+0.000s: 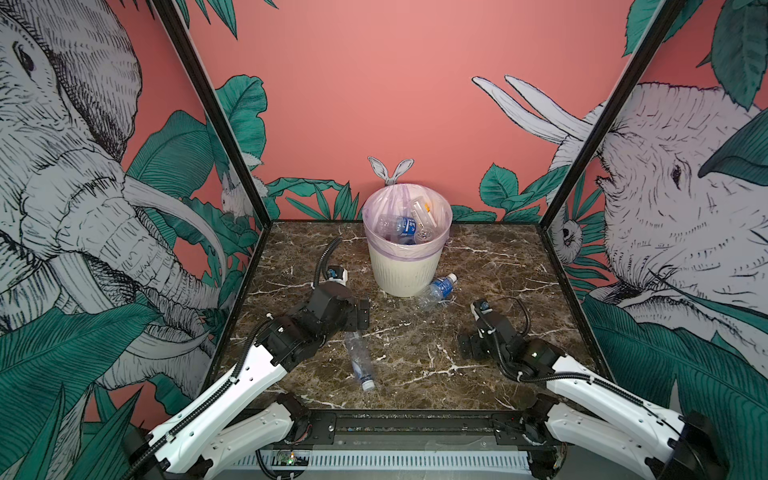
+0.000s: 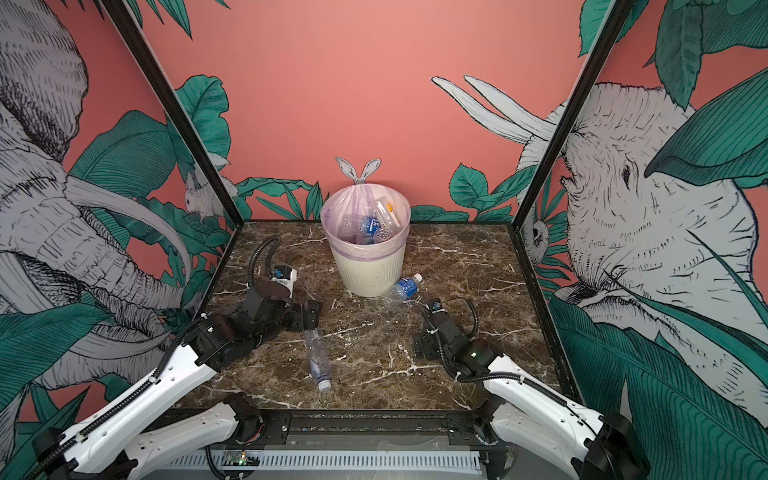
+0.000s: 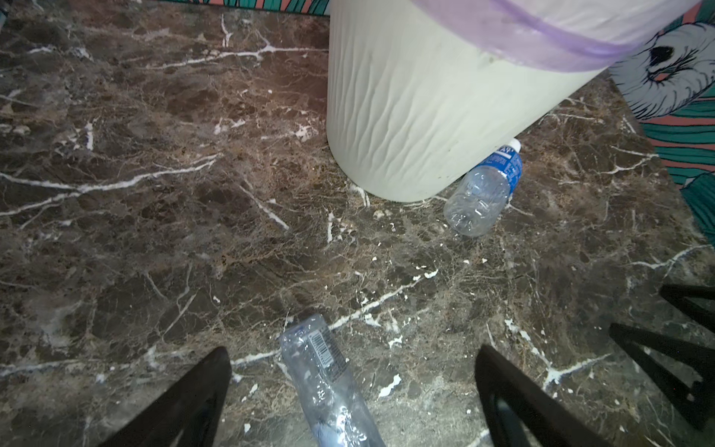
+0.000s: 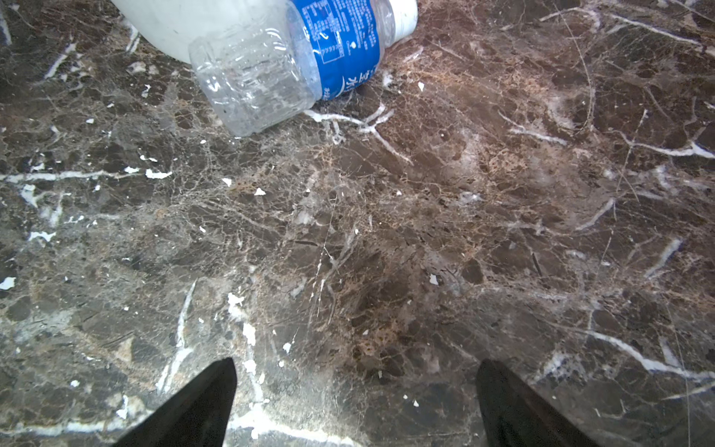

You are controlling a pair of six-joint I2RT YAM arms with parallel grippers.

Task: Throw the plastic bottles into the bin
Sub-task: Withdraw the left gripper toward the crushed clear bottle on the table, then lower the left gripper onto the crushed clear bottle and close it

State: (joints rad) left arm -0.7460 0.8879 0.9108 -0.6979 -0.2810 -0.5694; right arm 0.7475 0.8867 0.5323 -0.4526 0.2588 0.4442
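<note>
Plastic bottles (image 1: 401, 226) are sitting in two places: several are piling up inside the bin (image 1: 399, 274), whose lilac liner (image 1: 405, 250) is folding over the rim, and two are lying on their sides on the marble surface (image 1: 478, 266). We are judging the job mostly done, with only those two waiting.

The blue-labelled bottle (image 1: 438, 289) is lying at the foot of the bin, seemingly touching it, with its cap pointing away from us. It is probably going to roll if nudged.

The unlabelled bottle (image 1: 359, 359) is lying well apart from the bin, nearer our side, cap towards us. We are holding our left claw (image 3: 354, 350) over its base end, jaws spread wide on either side and gripping nothing. That straddle is setting up a grasp across the narrow body rather than along it.

Our right claw (image 4: 356, 362) is hovering low over bare marble, jaws likewise apart and empty. It is facing the blue-labelled bottle just ahead and seemingly lining up for it.
</note>
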